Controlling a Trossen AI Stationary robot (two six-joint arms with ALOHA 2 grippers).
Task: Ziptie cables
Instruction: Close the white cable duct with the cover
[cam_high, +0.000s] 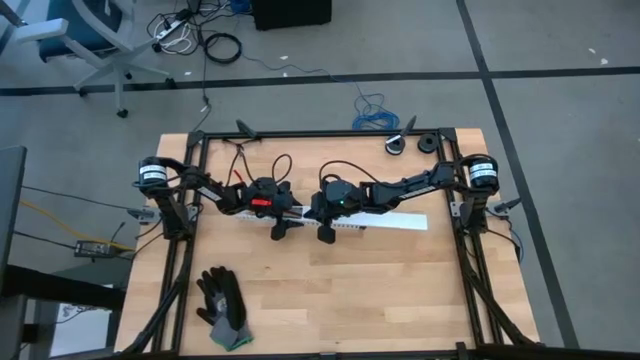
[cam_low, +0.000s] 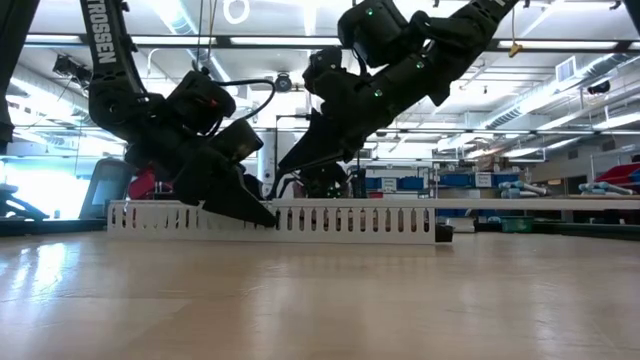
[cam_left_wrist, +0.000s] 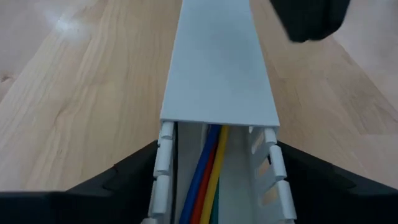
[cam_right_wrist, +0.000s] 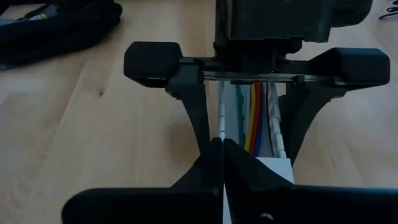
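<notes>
The left gripper (cam_right_wrist: 252, 78) has its two fingers (cam_left_wrist: 118, 180) spread apart, one on each side of a long white slotted duct (cam_left_wrist: 217, 81), which lies on the wooden table (cam_high: 330, 300). The cables (cam_left_wrist: 208, 168), blue, red, orange, yellow and green, lie side by side inside the duct, under its lid. The right gripper (cam_right_wrist: 222, 163) is pinched shut, just above the duct, facing the left one. A black glove (cam_high: 222, 307) lies well apart, near the table's edge
</notes>
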